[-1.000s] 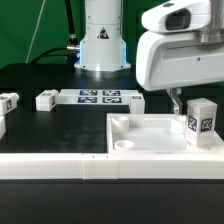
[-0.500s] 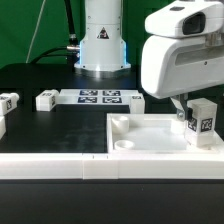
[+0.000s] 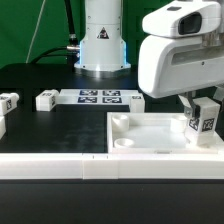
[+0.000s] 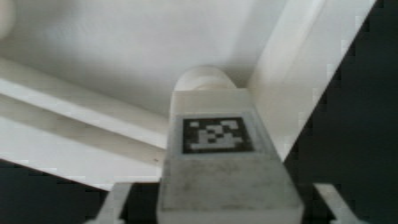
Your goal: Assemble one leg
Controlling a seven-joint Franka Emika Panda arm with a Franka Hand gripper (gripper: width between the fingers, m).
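Note:
My gripper is shut on a leg, a small white block with a black-and-white tag. It holds the leg upright at the right corner of the white square panel, seen from the exterior view. In the wrist view the leg fills the middle between my fingers, tag facing the camera. Its lower end sits in the round socket at the panel's corner.
The marker board lies at the back, in front of the robot base. Loose white legs lie at the exterior view's left, with another beside the marker board. A white ledge runs along the front.
My gripper has closed on the leg. The other parts have not moved.

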